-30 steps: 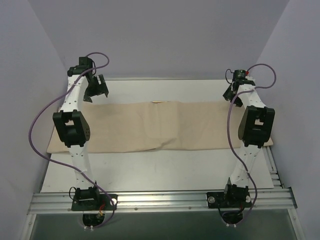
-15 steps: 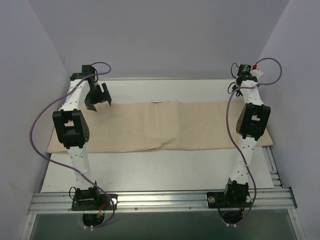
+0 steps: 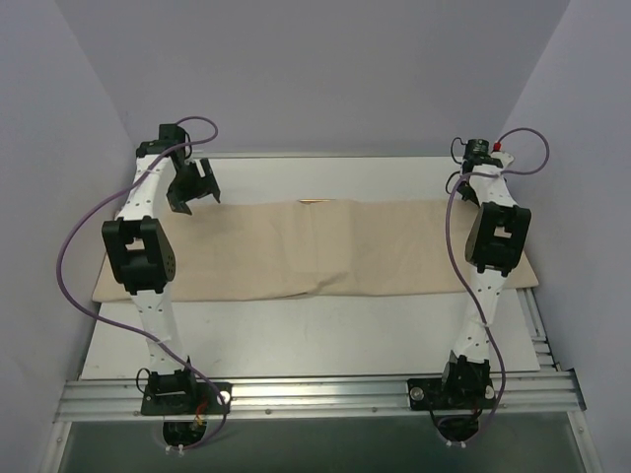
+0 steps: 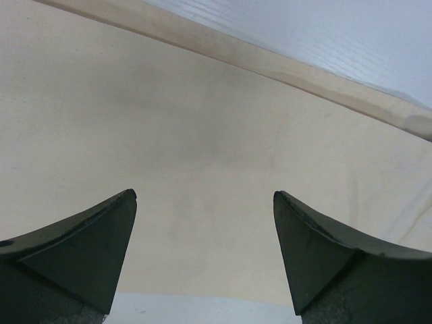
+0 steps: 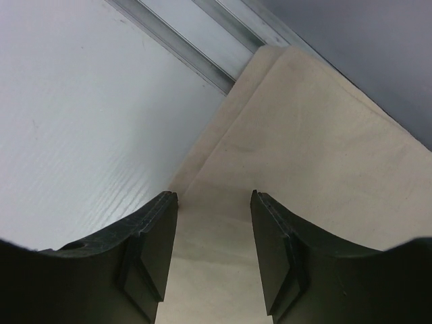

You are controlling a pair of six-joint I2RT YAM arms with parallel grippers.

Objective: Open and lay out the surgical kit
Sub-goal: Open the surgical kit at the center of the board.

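The surgical kit shows as a large beige cloth wrap [image 3: 315, 246] lying flat in a long band across the white table. A thin shiny sliver [image 3: 315, 200] peeks out at its far edge. My left gripper [image 3: 194, 183] hangs over the cloth's far left corner. In the left wrist view the gripper [image 4: 204, 194] is wide open, with bare cloth [image 4: 202, 121] below. My right gripper [image 3: 459, 186] is over the far right end, mostly hidden by its arm. In the right wrist view the gripper [image 5: 213, 194] stands partly open above the layered cloth [image 5: 304, 135] near its edge, nothing between the fingers.
Grey walls close in on the left, right and back. An aluminium rail [image 5: 196, 47] runs along the table's right side, just past the cloth's corner. A framing rail [image 3: 315, 394] carries both arm bases at the near edge. White table [image 3: 315, 335] lies between cloth and bases.
The right gripper's jaws have narrowed, and its wrist has swung down and to the right so the arm now hides it. The left gripper has shifted slightly right. The cloth has not moved.
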